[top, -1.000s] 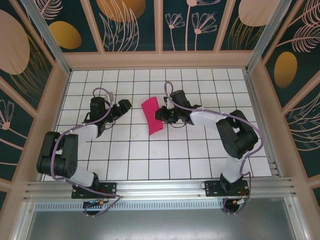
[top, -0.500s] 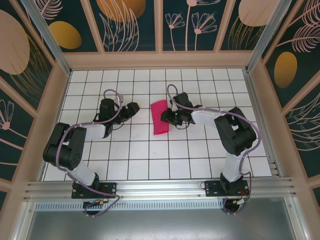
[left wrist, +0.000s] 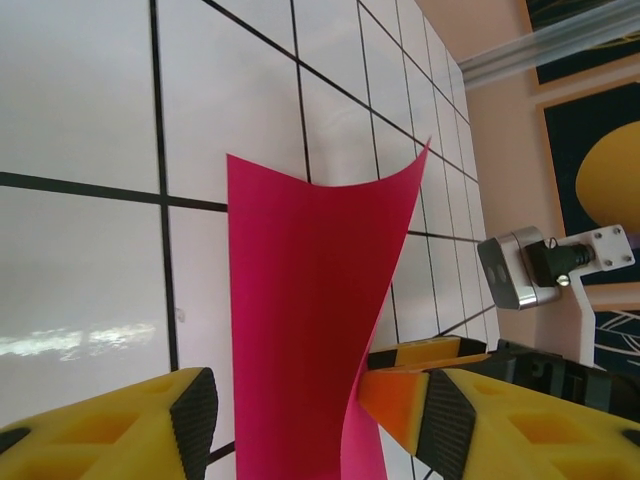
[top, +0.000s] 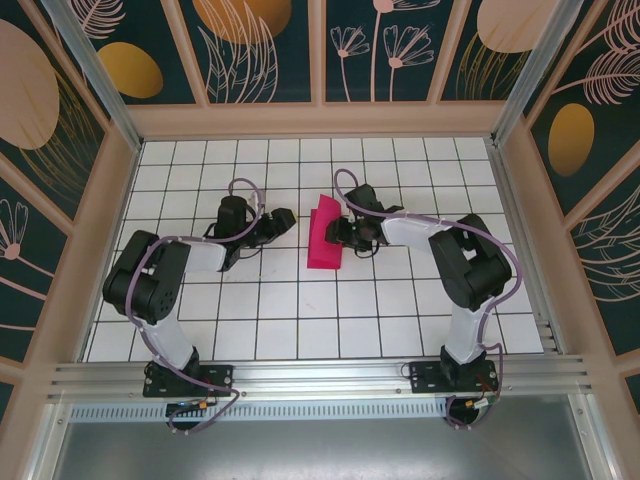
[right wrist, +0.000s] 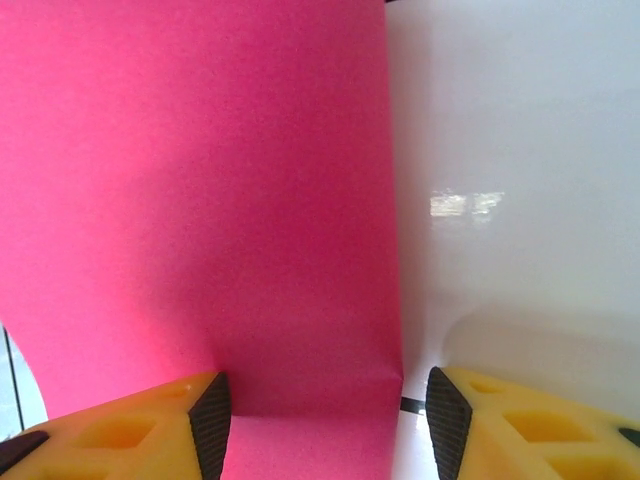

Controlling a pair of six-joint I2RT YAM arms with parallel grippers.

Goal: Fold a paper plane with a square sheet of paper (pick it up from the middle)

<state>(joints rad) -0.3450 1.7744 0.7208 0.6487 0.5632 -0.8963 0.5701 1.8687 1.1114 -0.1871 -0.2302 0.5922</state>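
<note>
The left arm has swung in toward the centre, and the square sheet of paper [top: 322, 238], tilted a second ago, now sits squarer to the grid, a little beyond the middle of the white gridded table [top: 400, 300]. The magenta sheet is bent, part flat on the tiles, part curling upward. The right gripper [top: 336, 233] is at its right edge, jaws parted wider than before; the paper lies unpinched between its spread fingers [right wrist: 205, 425]. The left gripper [top: 287, 217], just left of the sheet, is likewise open, the curled paper still ahead of its fingers [left wrist: 190, 415].
</note>
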